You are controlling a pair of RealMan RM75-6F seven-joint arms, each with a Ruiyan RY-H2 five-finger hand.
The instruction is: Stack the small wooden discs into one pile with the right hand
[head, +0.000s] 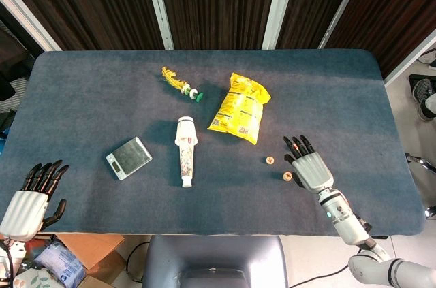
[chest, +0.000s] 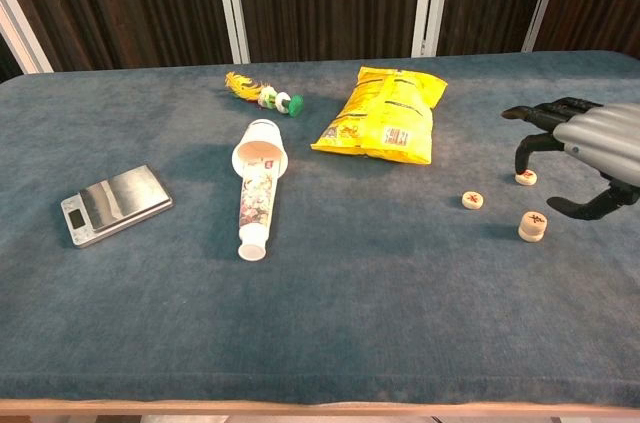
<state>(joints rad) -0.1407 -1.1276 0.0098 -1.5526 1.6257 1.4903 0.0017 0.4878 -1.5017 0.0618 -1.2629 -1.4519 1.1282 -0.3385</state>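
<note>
Three small wooden discs lie at the right of the blue table [chest: 330,323]. One disc [chest: 474,200] [head: 270,161] lies alone. A thicker piece, seemingly a short pile [chest: 533,226] [head: 287,176], stands nearer the front. A third disc [chest: 525,177] lies under my right hand's fingertips. My right hand [chest: 585,148] [head: 310,165] hovers open just right of the discs, fingers spread, holding nothing. My left hand [head: 30,196] hangs open off the table's front left corner.
A yellow snack bag [chest: 385,118] lies behind the discs. A cup with a capped tube in it lies on its side mid-table, with a small scale [chest: 115,203] to its left. A feathered toy [chest: 262,93] sits further back.
</note>
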